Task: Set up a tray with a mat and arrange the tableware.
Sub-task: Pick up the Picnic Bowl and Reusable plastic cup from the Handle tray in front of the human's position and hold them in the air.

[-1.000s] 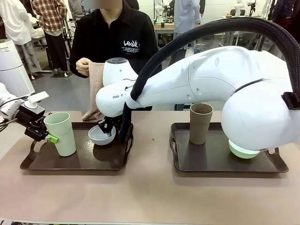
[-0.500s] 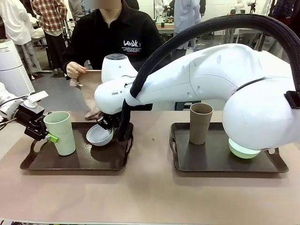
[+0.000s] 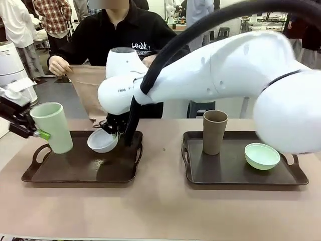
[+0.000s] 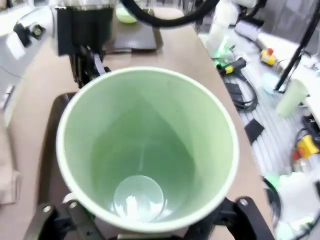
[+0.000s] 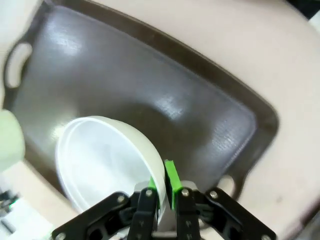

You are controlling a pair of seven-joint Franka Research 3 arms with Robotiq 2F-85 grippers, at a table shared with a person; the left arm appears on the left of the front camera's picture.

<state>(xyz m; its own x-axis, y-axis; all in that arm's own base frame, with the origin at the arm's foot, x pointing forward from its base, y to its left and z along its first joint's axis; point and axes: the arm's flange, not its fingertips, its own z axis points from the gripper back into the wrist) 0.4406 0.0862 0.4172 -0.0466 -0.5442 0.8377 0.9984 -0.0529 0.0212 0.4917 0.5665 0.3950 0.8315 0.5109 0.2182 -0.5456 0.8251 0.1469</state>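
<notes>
My left gripper is shut on the pale green cup, holding it upright above the left end of the left tray. The left wrist view looks down into the cup, with the fingers on either side of its body. Reaching across the middle, my right gripper is shut on the rim of the white bowl, tilted just above the same tray. In the right wrist view the green pads pinch the bowl's wall over the dark tray. A person holds a brown mat behind the left tray.
The right tray carries the taupe-brown cup and the mint green bowl. My right arm's white links span the table's middle above both trays. The person's hand grips the mat's left corner. The beige table is bare in front.
Both grippers have risen: the green cup went up and left off the tray, the white bowl lifted slightly. The person has spread the mat wider. My right arm lifted, uncovering the mint bowl.
</notes>
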